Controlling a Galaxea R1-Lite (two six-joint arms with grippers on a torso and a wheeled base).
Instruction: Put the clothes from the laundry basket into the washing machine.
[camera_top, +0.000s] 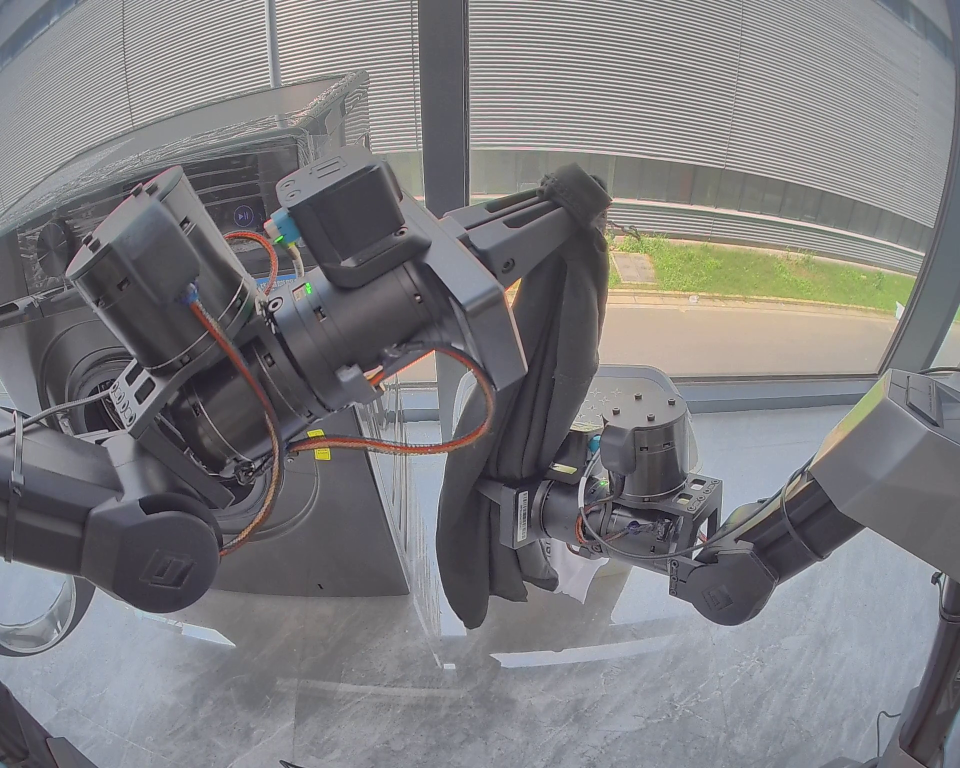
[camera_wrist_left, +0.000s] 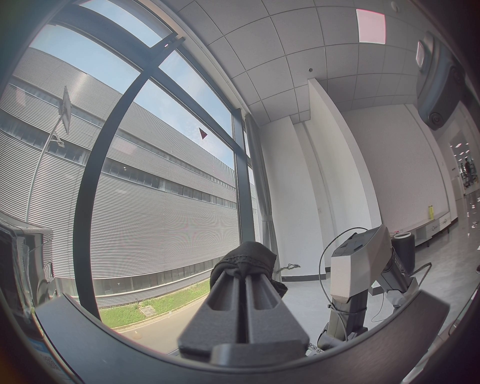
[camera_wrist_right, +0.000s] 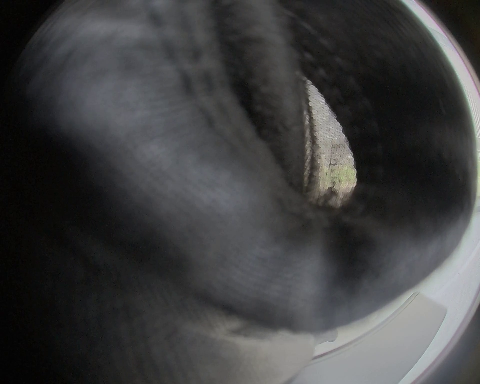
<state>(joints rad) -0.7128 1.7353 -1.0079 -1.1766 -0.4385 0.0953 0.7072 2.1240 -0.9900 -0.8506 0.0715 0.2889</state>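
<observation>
Dark grey garment (camera_top: 545, 380) hangs beside washing machine (camera_top: 330, 520), clamped in left gripper (camera_top: 572, 195) fingers; right gripper (camera_top: 497, 497) fingers buried in cloth, can't tell. Not loaded yet.

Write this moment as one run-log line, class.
left gripper: shut on dark garment, held high | right gripper: against garment's lower part | washing machine: on robot's left

Daylight floods in through the tall window (camera_top: 700, 150) ahead, bright and even. The polished floor (camera_top: 600, 690) throws back pale glare streaks. Straight frames bow towards the edges of the head and left wrist views. A ceiling panel (camera_wrist_left: 371, 26) glows. The dark garment (camera_wrist_right: 200, 200) sits close against the right wrist lens, blurred and dim.
</observation>
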